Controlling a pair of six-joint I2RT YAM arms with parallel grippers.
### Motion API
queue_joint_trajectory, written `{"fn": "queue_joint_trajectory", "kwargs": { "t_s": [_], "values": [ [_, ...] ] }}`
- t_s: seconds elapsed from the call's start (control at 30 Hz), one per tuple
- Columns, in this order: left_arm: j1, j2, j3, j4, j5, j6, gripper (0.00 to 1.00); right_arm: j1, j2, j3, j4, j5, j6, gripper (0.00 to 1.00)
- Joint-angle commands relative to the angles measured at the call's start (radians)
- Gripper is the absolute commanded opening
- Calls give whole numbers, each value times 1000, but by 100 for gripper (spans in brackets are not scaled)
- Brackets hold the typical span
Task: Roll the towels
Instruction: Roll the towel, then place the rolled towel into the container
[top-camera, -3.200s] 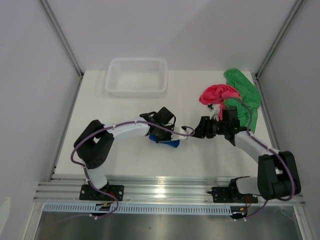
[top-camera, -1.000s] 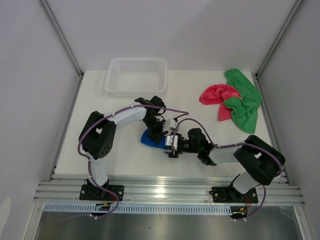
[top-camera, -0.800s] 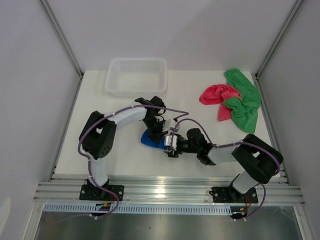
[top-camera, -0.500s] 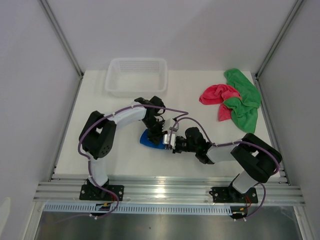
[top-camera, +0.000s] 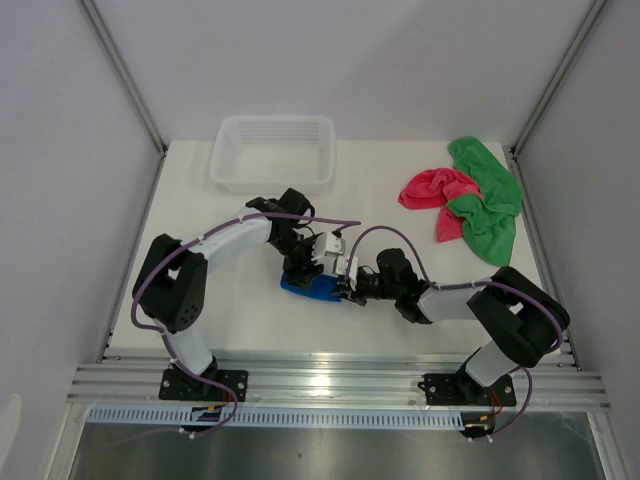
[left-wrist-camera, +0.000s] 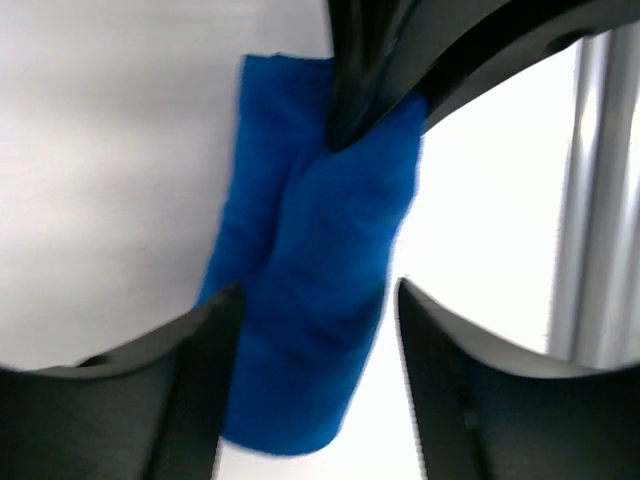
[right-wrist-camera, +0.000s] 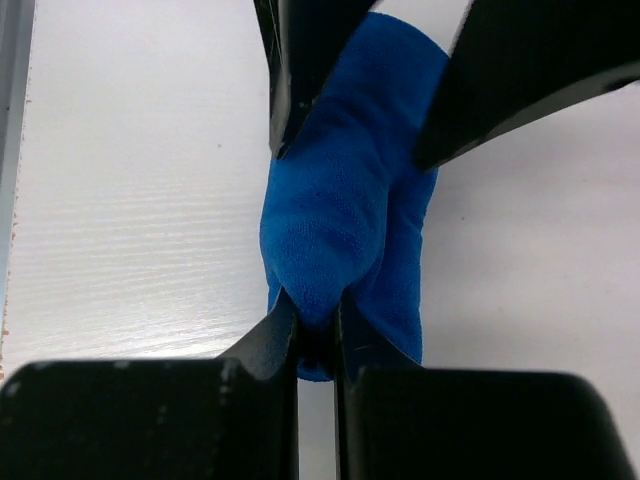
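Top external view, upper left of centre: white mesh basket (top-camera: 272, 185) stands at the table's far edge, and no cloth shows inside it. Centre of frame: left gripper (left-wrist-camera: 318, 300), jaws spread wide, straddles the blue towel (top-camera: 312, 291), which is bundled into a rough roll; the gripper has let go of it and is moving over it. Right gripper (right-wrist-camera: 318, 322), jaws narrowed to a pinch on the roll's end, judged to be holding it against unwinding. Right side: pink-red towel (top-camera: 436, 188) and green towel (top-camera: 492, 200) lie crumpled, touching, not yet rolled.

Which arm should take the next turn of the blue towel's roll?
Right, probably: the right hand is pinched shut on one end of the blue towel, while the left hand only straddles it, fingers open.
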Motion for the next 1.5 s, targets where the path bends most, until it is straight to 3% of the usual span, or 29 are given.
{"fn": "queue_joint_trajectory", "kwargs": {
  "t_s": [0.0,0.13,0.3,0.53,0.73,0.77,1.17,1.47],
  "values": [
    [9,-62,-10,47,-13,69,69,-30,-19,24,-16,-23,108,0],
    [-10,-125,-135,170,-86,108,71,-40,-19,18,7,-49,157,0],
    [-32,-150,-185,242,-135,120,72,-52,1,9,58,-49,212,0],
    [40,-205,-101,152,-14,7,73,-70,1,-4,59,-49,239,0],
    [37,-256,-110,98,27,176,77,-70,-17,-10,52,-45,223,0],
    [36,-254,-116,97,26,195,99,-70,-17,-11,50,-43,220,0],
    [-63,-110,-168,235,-112,220,100,-75,6,-13,101,-66,243,0],
    [-86,-33,-165,290,-180,123,97,-82,3,-44,161,-100,262,0]
  ]
}}
